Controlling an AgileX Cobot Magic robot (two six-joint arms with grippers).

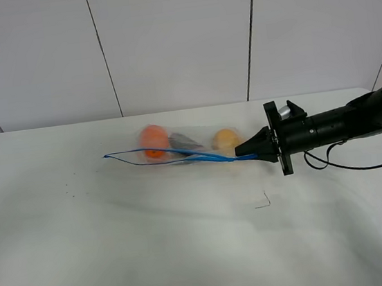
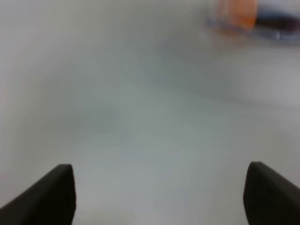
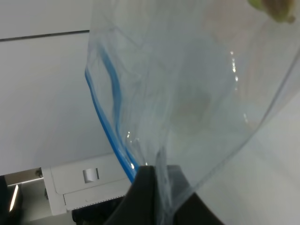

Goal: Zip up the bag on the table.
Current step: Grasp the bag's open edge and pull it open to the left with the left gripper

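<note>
The clear bag (image 1: 184,144) lies on the white table (image 1: 155,252), toward the back. Through it show an orange (image 1: 153,142), a dark eggplant (image 1: 185,142) and a yellow fruit (image 1: 225,139). Its blue zipper strip (image 1: 178,151) runs along the near edge and gapes at the left end. My right gripper (image 1: 245,154) is shut on the bag's right end at the zipper. In the right wrist view the plastic (image 3: 187,84) and blue strip (image 3: 110,108) rise from the pinched right gripper (image 3: 157,187). My left gripper (image 2: 159,192) is open over bare table, and the orange (image 2: 238,14) is a blur far off.
A small dark mark (image 1: 263,202) sits on the table in front of the right gripper. The right arm's black cable (image 1: 361,164) loops above the table at the right. A panelled white wall (image 1: 178,40) stands behind the table's far edge.
</note>
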